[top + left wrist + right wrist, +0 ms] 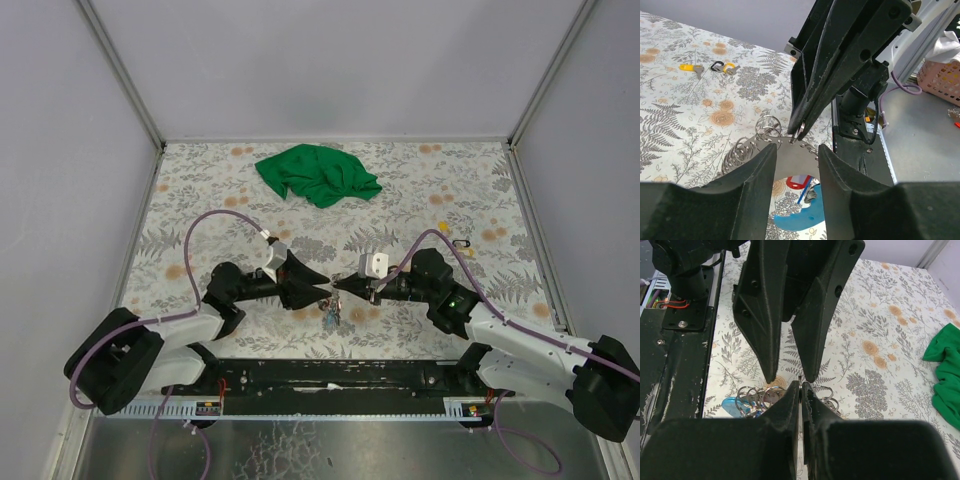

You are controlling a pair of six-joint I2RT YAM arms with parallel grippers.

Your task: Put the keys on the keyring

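- Left arm (230, 288): black links, pale grey-white forearm shell, bulky black base.
- Right arm (440, 285): same build, with a small green light (452, 300) on a black joint.
- Purple cable (187, 250) along each arm.
- Left gripper (322, 286) and right gripper (342, 285): matte black tapered fingers (760, 315) with round bolt holes.
- White camera block (373, 265) at the right wrist.

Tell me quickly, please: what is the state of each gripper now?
Left gripper: open.
Right gripper: closed, pinching the keyring.
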